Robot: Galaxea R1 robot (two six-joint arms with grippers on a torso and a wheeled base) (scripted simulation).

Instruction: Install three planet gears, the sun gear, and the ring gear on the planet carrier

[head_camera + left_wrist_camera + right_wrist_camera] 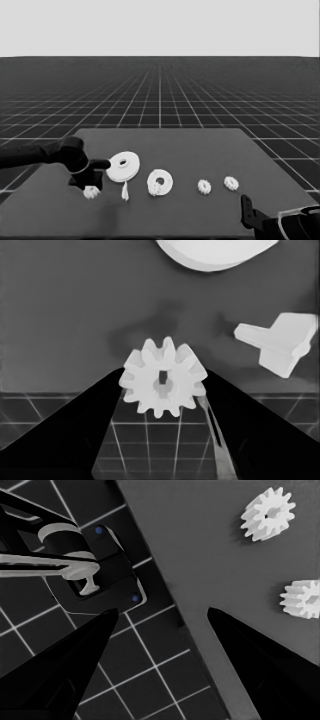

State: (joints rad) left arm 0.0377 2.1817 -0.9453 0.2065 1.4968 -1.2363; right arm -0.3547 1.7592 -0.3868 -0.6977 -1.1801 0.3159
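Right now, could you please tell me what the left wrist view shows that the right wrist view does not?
Only the left wrist view: one gear at the left gripper, the thin white piece and an edge of the larger round part. Only the right wrist view: two gears near the table's corner, dark machinery past its edge, and the right gripper, jaws apart and empty. Both show the table and the floor grid.

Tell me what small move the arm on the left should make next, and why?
Probably lift. The left gripper has its two black fingers against either side of a small white toothed gear, apparently gripped, low over the dark table. The smaller white round part already seems to carry one gear, so raising this one and carrying it there looks sensible. The right gripper waits open at the table's corner.
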